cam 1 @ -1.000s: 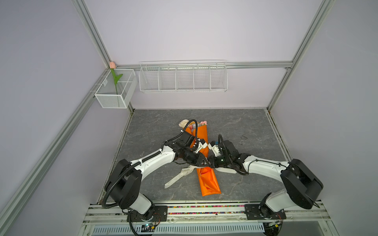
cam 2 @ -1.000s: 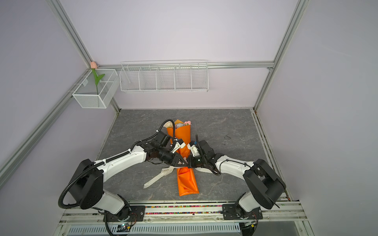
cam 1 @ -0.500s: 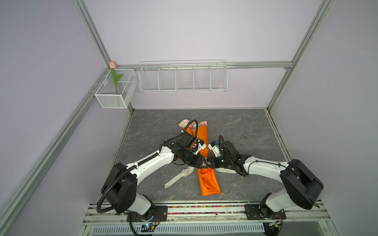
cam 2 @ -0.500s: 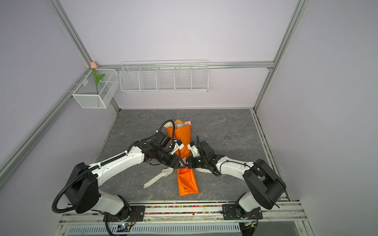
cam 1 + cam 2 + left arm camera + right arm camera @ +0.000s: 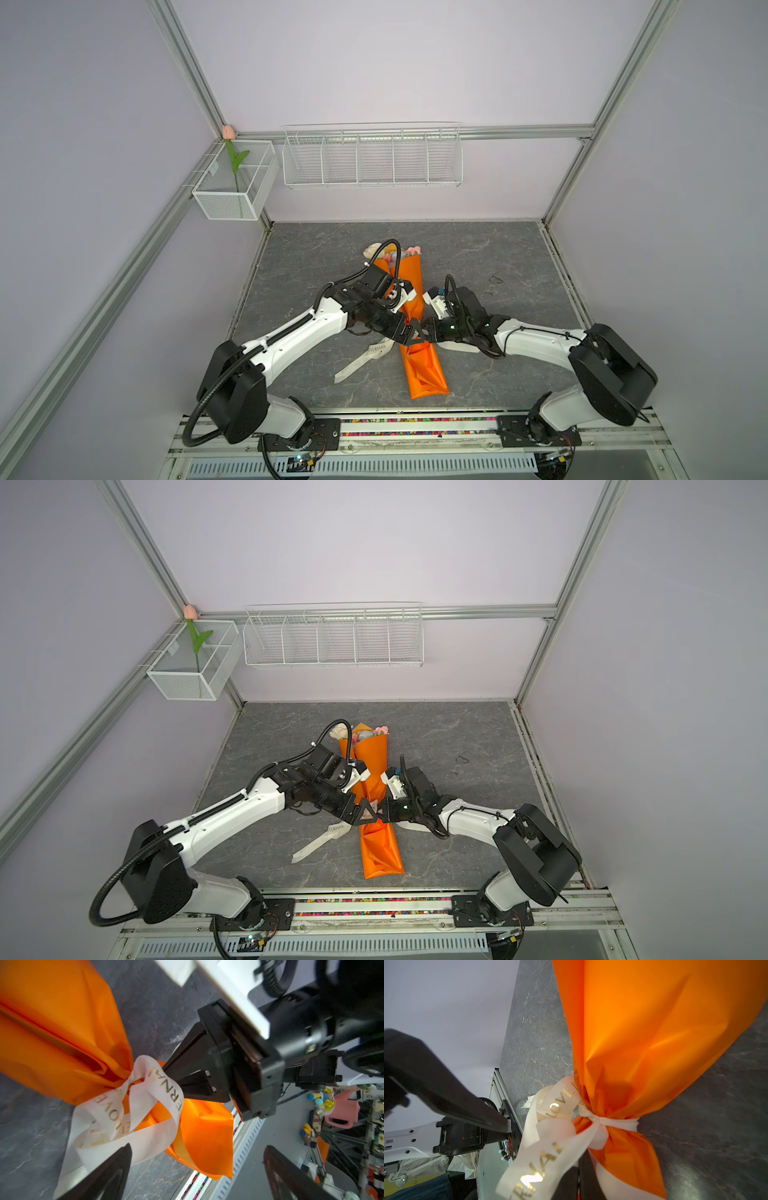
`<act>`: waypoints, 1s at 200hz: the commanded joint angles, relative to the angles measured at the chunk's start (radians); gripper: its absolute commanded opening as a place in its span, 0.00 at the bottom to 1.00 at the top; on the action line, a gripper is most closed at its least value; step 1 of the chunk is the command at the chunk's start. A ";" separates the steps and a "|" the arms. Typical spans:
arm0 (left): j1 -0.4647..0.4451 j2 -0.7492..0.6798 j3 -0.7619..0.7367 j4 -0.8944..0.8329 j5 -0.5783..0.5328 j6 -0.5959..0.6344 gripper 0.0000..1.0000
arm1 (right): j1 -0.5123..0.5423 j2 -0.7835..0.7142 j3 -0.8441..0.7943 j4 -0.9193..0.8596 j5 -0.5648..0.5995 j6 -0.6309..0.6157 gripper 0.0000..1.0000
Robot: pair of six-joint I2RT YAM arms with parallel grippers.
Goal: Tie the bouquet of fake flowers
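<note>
The bouquet of fake flowers (image 5: 412, 282) (image 5: 372, 756) lies along the grey table in orange wrapping paper (image 5: 52, 1032) (image 5: 654, 1032), its flower heads (image 5: 376, 250) at the far end. A white ribbon (image 5: 158, 1084) (image 5: 550, 1157) with gold letters is knotted round its narrow waist; one tail (image 5: 363, 361) (image 5: 318, 843) trails front-left on the table. My left gripper (image 5: 408, 332) (image 5: 365, 812) (image 5: 197, 1147) is open beside the knot, nothing between its fingers. My right gripper (image 5: 424, 331) (image 5: 383, 808) (image 5: 579, 1176) is shut on the ribbon at the knot from the opposite side.
A white wire shelf (image 5: 372, 156) hangs on the back wall. A mesh box (image 5: 232, 183) with a single pink tulip hangs in the back-left corner. A small dark loop (image 5: 494, 278) lies on the table at the right. A metal rail (image 5: 415, 428) runs along the front edge.
My left gripper has opened wide and let go of the ribbon. The right gripper has stayed shut at the knot, and the bouquet has not shifted.
</note>
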 commanded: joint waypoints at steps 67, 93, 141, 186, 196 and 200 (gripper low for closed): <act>0.161 -0.115 -0.122 0.138 0.002 0.065 0.44 | -0.004 -0.027 -0.013 -0.008 0.003 -0.024 0.07; 0.163 0.053 -0.028 0.065 0.225 0.143 0.32 | -0.005 -0.033 -0.009 -0.021 0.003 -0.026 0.07; 0.158 0.183 0.023 0.041 0.300 0.211 0.35 | -0.005 -0.044 -0.007 -0.038 0.006 -0.032 0.06; 0.147 0.262 0.045 0.001 0.277 0.234 0.38 | -0.004 -0.035 -0.002 -0.033 0.000 -0.027 0.07; 0.143 0.266 0.045 -0.003 0.262 0.237 0.38 | -0.003 -0.036 -0.003 -0.030 0.002 -0.028 0.07; 0.142 0.269 0.045 -0.004 0.259 0.238 0.39 | -0.003 -0.038 -0.005 -0.030 0.003 -0.028 0.07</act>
